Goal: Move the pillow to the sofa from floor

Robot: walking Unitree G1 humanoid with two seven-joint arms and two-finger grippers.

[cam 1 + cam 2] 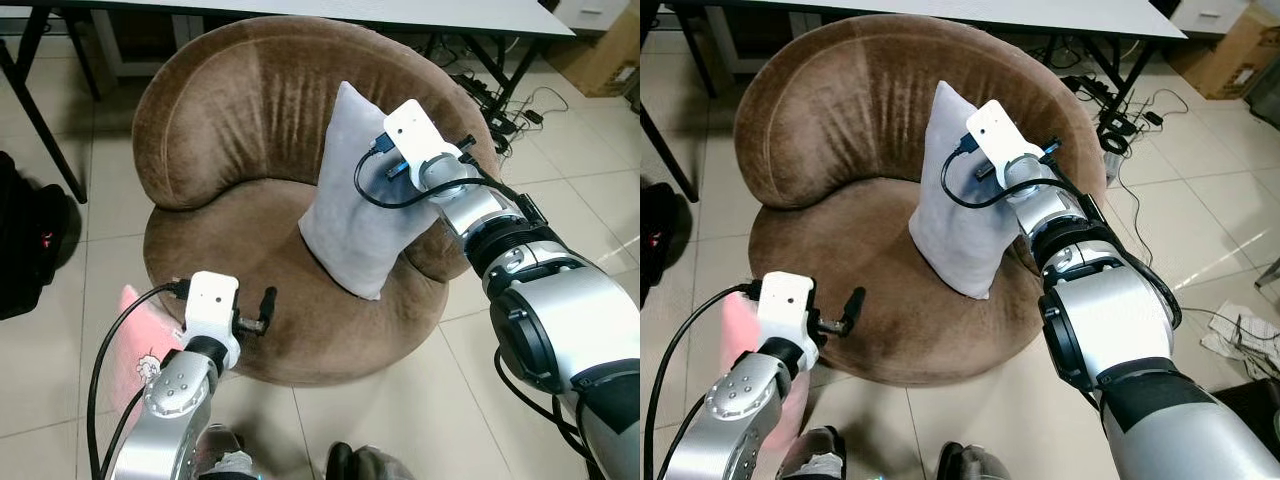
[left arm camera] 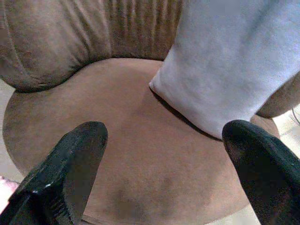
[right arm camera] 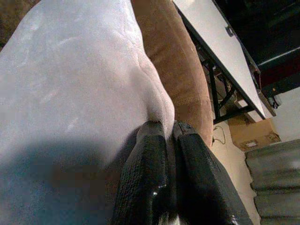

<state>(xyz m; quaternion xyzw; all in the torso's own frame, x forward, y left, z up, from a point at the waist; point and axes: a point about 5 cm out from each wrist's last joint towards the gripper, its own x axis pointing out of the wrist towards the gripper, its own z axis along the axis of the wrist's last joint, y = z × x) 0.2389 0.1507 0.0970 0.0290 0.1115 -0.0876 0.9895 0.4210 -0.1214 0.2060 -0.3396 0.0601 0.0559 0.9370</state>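
Beige floor tiles surround the round brown velvet sofa [image 1: 250, 230] as I pinch the pale grey square pillow [image 1: 365, 200] with my right gripper [image 3: 166, 133], standing upright on the seat's right edge; my left gripper [image 2: 164, 178] hovers wide, empty, nearby.

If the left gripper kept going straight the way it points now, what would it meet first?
Probably the seat of the brown velvet round sofa: the open left gripper points low across the cushion. The pale grey pillow stands further back and off to one side, though depth is hard to judge.
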